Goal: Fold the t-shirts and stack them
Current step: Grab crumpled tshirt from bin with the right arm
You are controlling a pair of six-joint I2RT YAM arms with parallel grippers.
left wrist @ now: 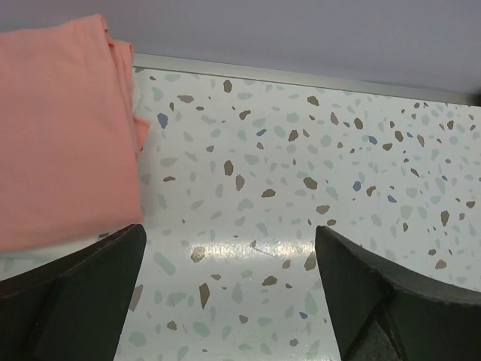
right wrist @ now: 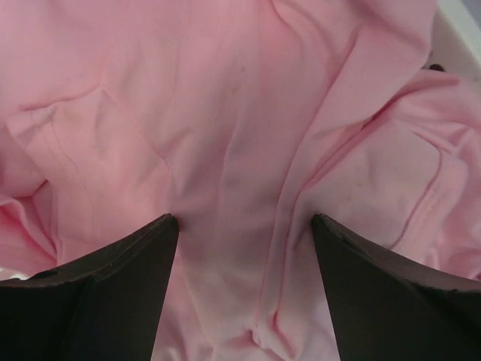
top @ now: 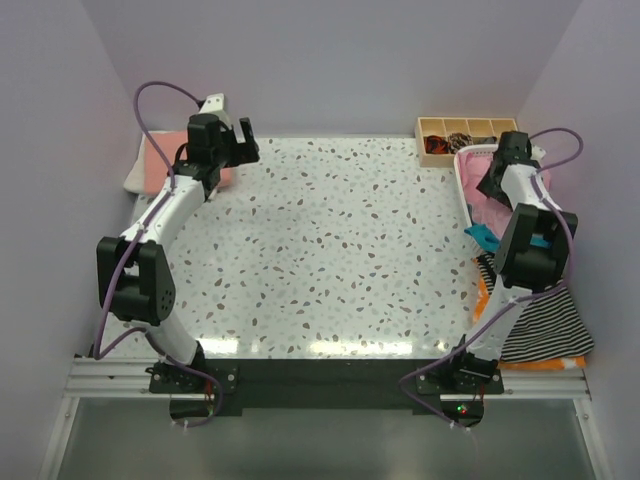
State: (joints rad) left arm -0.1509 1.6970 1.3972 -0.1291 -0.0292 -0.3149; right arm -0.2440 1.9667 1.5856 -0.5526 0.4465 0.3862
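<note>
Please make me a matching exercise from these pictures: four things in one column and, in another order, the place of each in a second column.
1 salmon-orange t-shirt
2 light pink t-shirt
3 wooden box
4 striped cloth

A far right corner
B under the right gripper
C far left, folded
D near right edge

Pairs: 1-C, 2-B, 3-A, 4-D

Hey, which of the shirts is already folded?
The salmon-orange shirt at the far left, beside the left claw: it lies flat with straight folded edges. The pink shirt under the right claw is crumpled.
</note>
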